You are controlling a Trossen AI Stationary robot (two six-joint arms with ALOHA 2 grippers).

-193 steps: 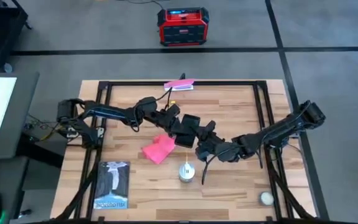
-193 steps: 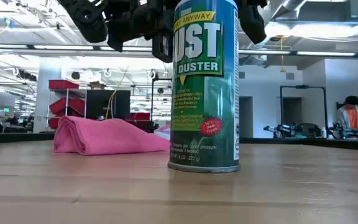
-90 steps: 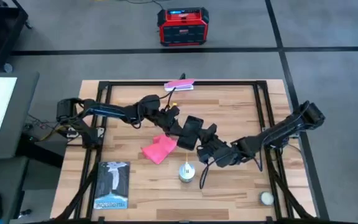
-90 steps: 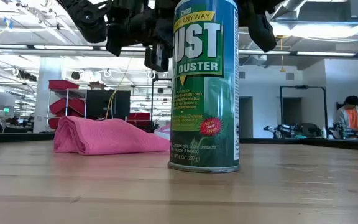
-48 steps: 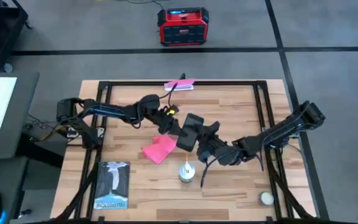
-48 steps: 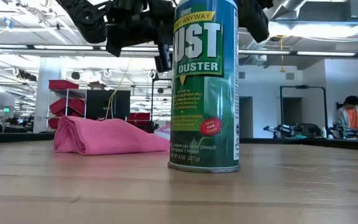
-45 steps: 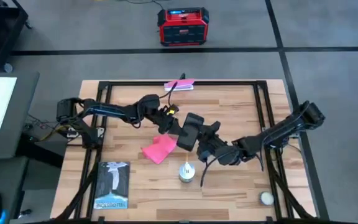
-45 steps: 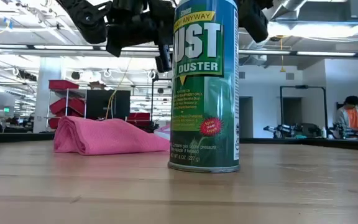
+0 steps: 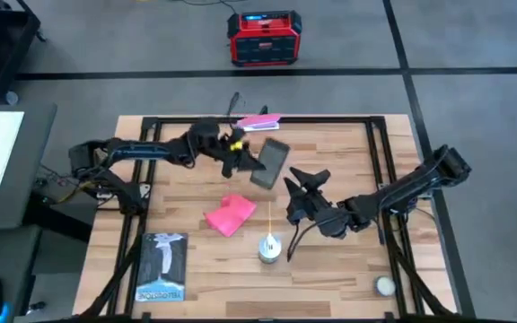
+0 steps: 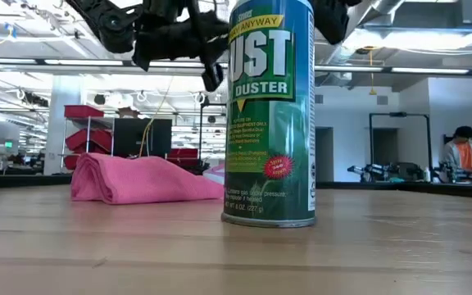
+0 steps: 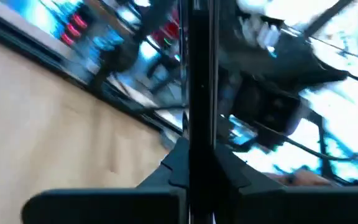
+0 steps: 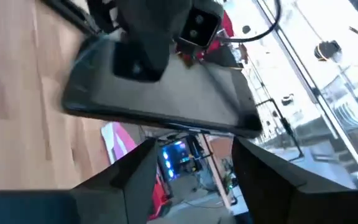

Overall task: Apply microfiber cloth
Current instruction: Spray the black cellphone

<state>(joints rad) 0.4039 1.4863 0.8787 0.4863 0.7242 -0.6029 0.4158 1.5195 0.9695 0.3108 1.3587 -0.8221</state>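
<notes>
Pink microfiber cloth (image 9: 230, 214) on table, off to one side of left end effector (image 9: 246, 162)

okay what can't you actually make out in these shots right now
- Cloth: far side, low view, hidden by its own folds.
- Phone: its face, left wrist view, seen edge-on and blurred.
- Can: top, low view, cut off by the frame.
- Booklet: print, high view, too small.

duster can (image 9: 269, 246) just beside microfiber cloth (image 9: 230, 214), cloth's other sides open
</notes>
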